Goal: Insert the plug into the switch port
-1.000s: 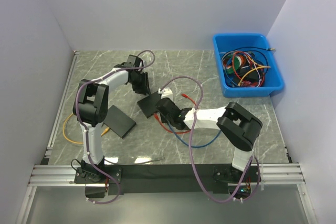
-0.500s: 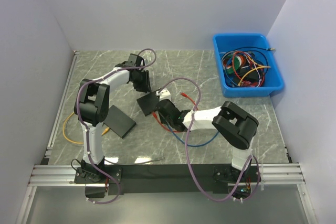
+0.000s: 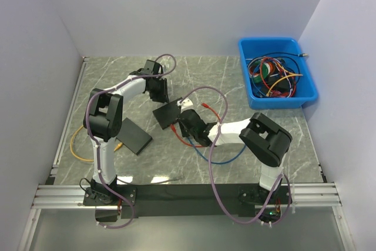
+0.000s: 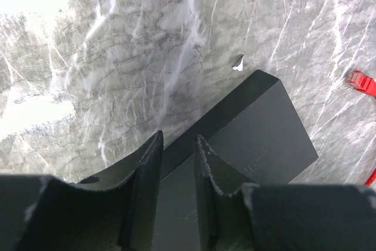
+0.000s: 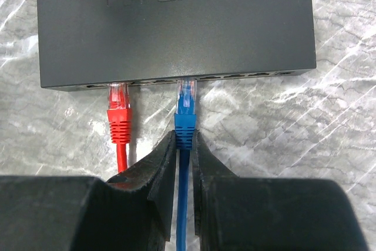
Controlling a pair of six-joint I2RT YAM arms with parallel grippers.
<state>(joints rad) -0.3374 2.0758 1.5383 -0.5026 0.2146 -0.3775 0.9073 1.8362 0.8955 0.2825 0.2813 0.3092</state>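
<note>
Right fingers (image 5: 154, 174) pinched the blue plug (image 5: 185, 123) at the switch (image 5: 176, 27) (hidden from above); whether the left fingers (image 4: 145, 180) gripped anything, I cannot tell.

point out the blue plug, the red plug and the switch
blue plug (image 5: 185, 123): right wrist view, on its blue boot
red plug (image 5: 118, 123): right wrist view, on its red boot
switch (image 5: 176, 27): right wrist view, on its flat top face

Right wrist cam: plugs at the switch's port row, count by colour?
Red plug: 1
Blue plug: 1
Total at the switch: 2
</note>
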